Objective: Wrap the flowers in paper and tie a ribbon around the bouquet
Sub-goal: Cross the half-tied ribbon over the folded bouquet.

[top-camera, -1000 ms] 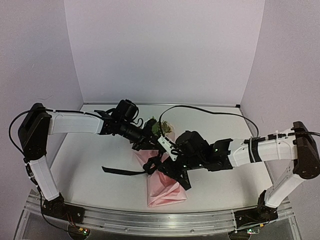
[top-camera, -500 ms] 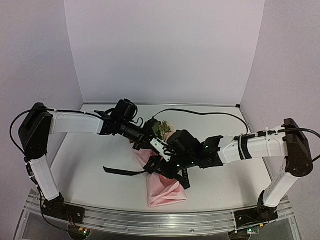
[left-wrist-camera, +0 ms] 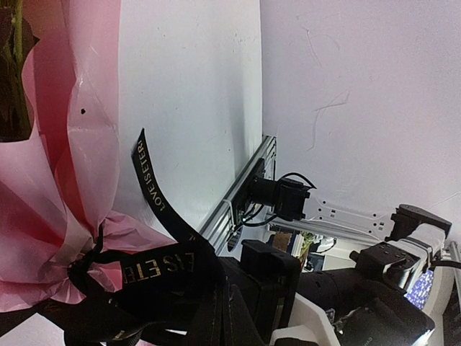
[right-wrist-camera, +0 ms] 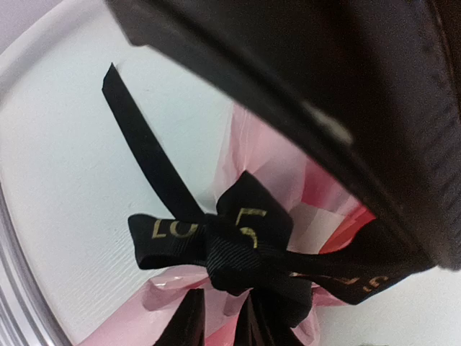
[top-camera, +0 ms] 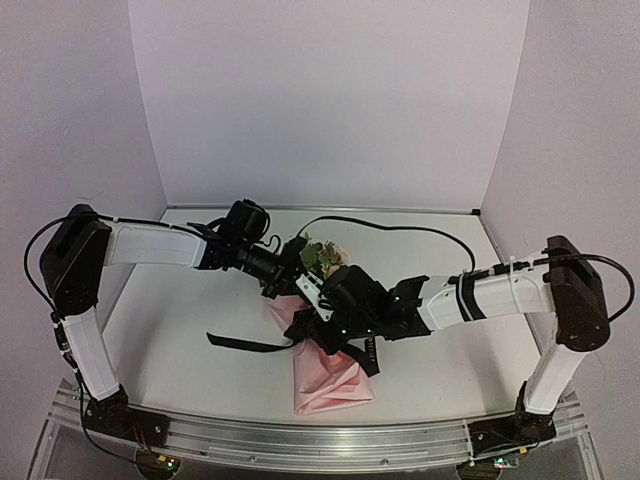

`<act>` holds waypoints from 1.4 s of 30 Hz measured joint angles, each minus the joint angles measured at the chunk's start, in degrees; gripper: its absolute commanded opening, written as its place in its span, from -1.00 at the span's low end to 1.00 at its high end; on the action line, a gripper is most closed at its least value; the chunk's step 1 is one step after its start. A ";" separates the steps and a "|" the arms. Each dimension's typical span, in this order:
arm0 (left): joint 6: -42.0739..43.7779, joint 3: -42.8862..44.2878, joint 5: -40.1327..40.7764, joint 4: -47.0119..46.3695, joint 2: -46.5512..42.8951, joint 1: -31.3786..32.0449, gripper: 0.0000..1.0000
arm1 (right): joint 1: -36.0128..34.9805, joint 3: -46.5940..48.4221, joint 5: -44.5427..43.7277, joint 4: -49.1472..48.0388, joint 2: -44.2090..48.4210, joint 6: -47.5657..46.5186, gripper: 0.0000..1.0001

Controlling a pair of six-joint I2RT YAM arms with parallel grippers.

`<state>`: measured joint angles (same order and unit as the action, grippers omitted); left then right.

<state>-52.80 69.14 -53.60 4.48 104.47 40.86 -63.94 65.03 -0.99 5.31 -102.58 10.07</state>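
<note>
Right arm has reached further in toward the bouquet (top-camera: 345, 375) since a second ago, so the right end effector (top-camera: 322, 318) now sits over the bouquet's tied neck. My left arm has barely shifted.

The bouquet lies on the worktop (top-camera: 170, 310), with the flowers (top-camera: 322, 255) at its far end and the pink paper (top-camera: 315, 392) flaring at its near end. The ribbon (right-wrist-camera: 238, 252) is knotted in a bow round the bouquet's neck, and one tail trails off the bouquet's left side across the worktop.

On my right wrist feed, the fingers (right-wrist-camera: 189, 321) stand a narrow gap apart just beside the bow, with paper showing between them. The left end effector (top-camera: 286, 287) is fully closed at the far-left side of the bouquet's neck. I cannot tell whether it pinches the ribbon.
</note>
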 measured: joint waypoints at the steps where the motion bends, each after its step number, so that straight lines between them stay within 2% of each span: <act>1: -0.38 -0.32 0.01 -0.56 0.00 -0.09 -1.00 | 0.00 -0.01 -0.94 -0.20 -0.20 0.13 -0.53; 6: -3.99 -2.46 -1.55 -4.50 0.03 -0.02 -1.00 | 0.38 -1.27 -6.93 -4.46 -1.80 2.34 -0.29; 9: -7.39 -3.23 -1.97 -7.51 0.05 -0.04 -1.00 | 0.62 -2.93 -9.22 -7.74 -2.57 4.26 -0.27; 11: -9.40 -3.70 -2.13 -9.47 0.09 -0.23 -1.00 | 0.63 -3.77 -10.33 -9.65 -2.85 5.41 -0.36; 17: -13.27 -3.94 -2.22 -12.75 0.11 -0.79 -1.00 | 0.63 -4.28 -11.87 -13.48 -3.29 7.45 -0.95; 18: -13.50 -3.95 -2.19 -13.09 0.11 -0.92 -1.00 | 0.63 -4.44 -11.96 -13.95 -3.29 7.53 -1.00; 23: -13.27 -4.74 -1.83 -13.62 0.11 -1.77 -1.00 | 0.71 -6.86 -11.57 -15.32 -2.83 7.22 -1.00; 26: -11.45 -5.09 -1.10 -11.99 0.11 -2.31 -1.00 | 1.38 -9.33 -9.48 -14.92 -0.99 6.90 -1.00; 32: -5.76 -5.22 2.38 -6.79 0.11 -2.63 -1.00 | 5.53 -12.14 0.36 -11.16 4.80 6.97 -1.00; 42: -0.35 -7.80 8.59 -3.06 0.99 -1.06 -1.00 | 9.37 -7.69 15.01 2.26 6.90 5.11 -1.00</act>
<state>-53.15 61.34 -45.01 1.41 105.46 39.79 -54.57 57.35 14.02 7.57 -95.68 15.19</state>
